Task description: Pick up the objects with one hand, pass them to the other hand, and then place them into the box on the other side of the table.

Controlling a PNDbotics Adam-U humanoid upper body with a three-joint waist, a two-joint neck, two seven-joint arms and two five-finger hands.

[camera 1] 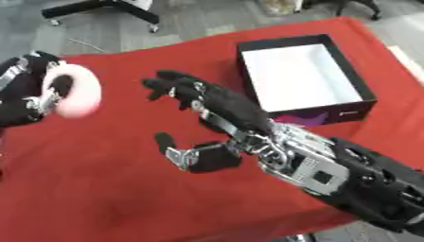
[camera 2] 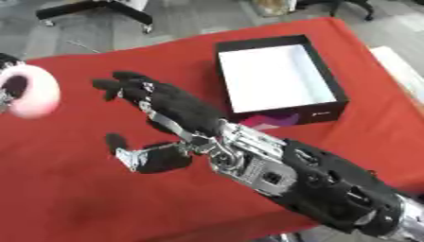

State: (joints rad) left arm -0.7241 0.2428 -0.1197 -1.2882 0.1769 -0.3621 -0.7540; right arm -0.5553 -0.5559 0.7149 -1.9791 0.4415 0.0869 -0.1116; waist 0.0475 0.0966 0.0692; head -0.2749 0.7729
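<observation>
Gripping a pink ball (camera 1: 80, 90), the left robot hand (camera 1: 29, 94) faces the spread right robot hand (camera 1: 211, 101) beside the box (camera 1: 362, 85).

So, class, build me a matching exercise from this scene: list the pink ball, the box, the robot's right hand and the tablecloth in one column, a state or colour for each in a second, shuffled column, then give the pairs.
Column A
1. pink ball
2. box
3. right hand
4. tablecloth

Column B
a. red
b. open, fingers spread, holding nothing
c. held in the left hand
d. black walls, white inside, nothing in it

Pairs: 1-c, 2-d, 3-b, 4-a
</observation>
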